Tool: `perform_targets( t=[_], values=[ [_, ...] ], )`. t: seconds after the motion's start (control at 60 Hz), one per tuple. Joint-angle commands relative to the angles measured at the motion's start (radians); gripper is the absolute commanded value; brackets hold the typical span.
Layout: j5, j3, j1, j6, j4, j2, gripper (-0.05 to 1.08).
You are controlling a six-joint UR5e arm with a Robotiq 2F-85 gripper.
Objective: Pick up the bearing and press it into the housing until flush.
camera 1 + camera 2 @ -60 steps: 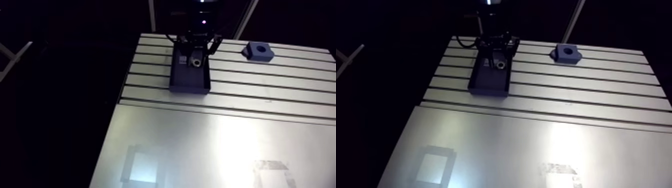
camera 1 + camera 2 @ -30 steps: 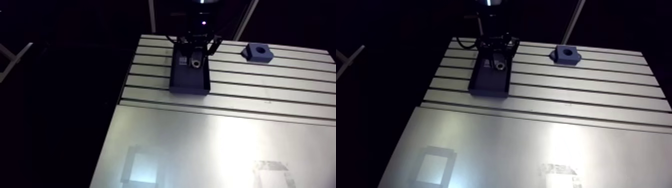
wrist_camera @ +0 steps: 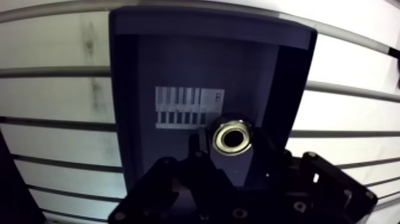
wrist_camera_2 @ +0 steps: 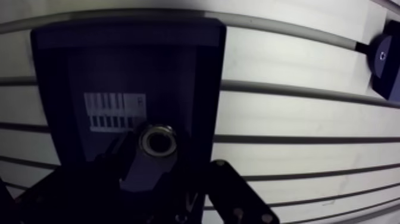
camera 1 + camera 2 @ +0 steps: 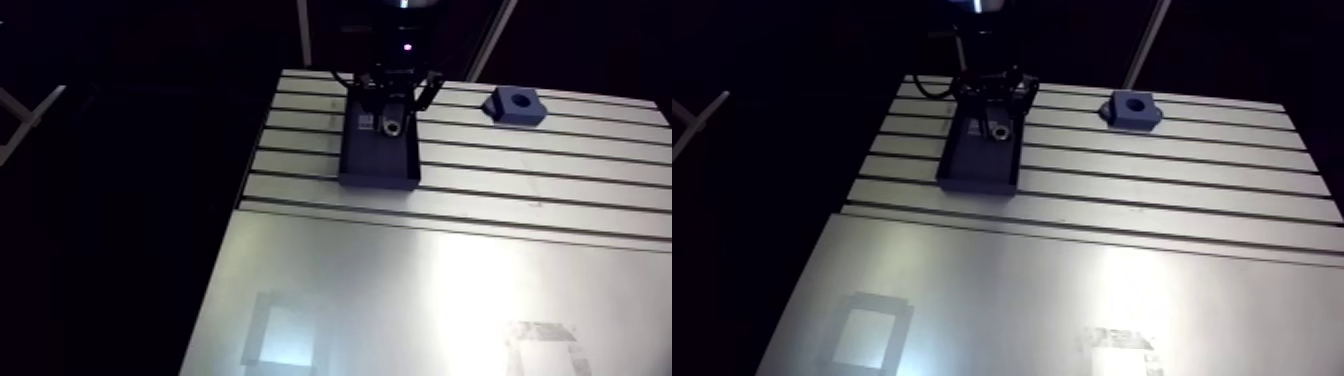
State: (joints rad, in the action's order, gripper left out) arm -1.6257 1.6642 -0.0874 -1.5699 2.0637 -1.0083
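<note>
Pick-up step: the tool [image 3: 231, 149] sits low in the tray [image 5: 378, 170] at the bearing [image 3: 233, 137]; whether it grips, I can't tell. Next comes a firm pinch, then the carry to the housing [image 5: 515, 104] at two o'clock.

The bearing [image 3: 233, 137], a small shiny metal ring, lies flat with its bore facing up on the floor of a dark tray [image 3: 122, 89], just beside a barcode label [image 3: 189, 107]. The housing [image 5: 515, 104], a dark blue block with a round hole on top, sits on the slotted table [image 5: 560, 170], well apart from the tray.
</note>
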Motion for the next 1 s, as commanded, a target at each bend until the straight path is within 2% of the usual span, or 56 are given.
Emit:
perform_targets(
  t=[0.017, 1.0],
  values=[
    [0.0, 0.001, 0.0, 0.0, 0.0, 0.0, 0.49],
    [0.002, 0.001, 0.002, -0.001, 0.003, 0.001, 0.55]
  ],
)
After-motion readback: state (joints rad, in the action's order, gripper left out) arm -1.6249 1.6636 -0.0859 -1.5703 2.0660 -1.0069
